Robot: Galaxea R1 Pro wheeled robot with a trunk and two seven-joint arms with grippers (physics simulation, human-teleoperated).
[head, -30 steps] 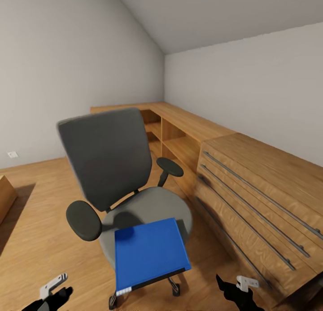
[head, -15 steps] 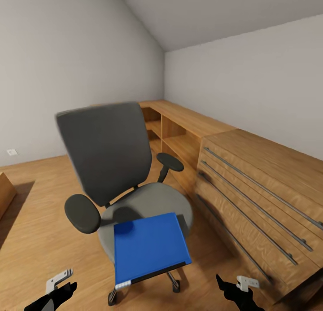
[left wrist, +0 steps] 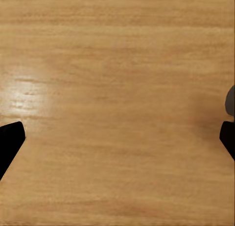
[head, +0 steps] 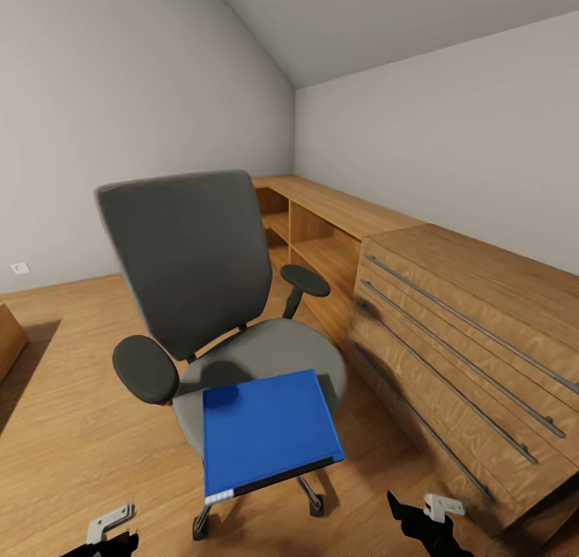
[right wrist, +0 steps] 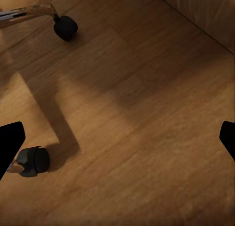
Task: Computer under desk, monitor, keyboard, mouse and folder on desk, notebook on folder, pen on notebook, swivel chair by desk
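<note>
The swivel chair (head: pixel 193 276) stands on the floor straight ahead, with a grey back and seat and black armrests. The bright blue folder (head: pixel 265 428) lies flat on the front of its seat and overhangs the edge towards me. My left gripper (head: pixel 106 534) hangs low to the left of the chair; the left wrist view has its fingers (left wrist: pixel 10 140) spread open over bare floor. My right gripper (head: pixel 420 525) is low to the right of the chair, open, with two chair casters (right wrist: pixel 65 27) in its wrist view. The desk, computer, monitor, keyboard, mouse, notebook and pen are out of view.
A light wooden drawer cabinet (head: pixel 474 348) with long metal handles stands close on the right. Open wooden shelves (head: pixel 322 243) run along the back wall behind the chair. A wooden furniture edge (head: pixel 8 340) shows at far left. Wooden floor (head: pixel 72 428) lies left of the chair.
The whole view has shifted, so the chair and folder now sit a little higher and nearer in the picture. My left gripper has sunk towards the bottom edge. The folder still lies on the seat.
</note>
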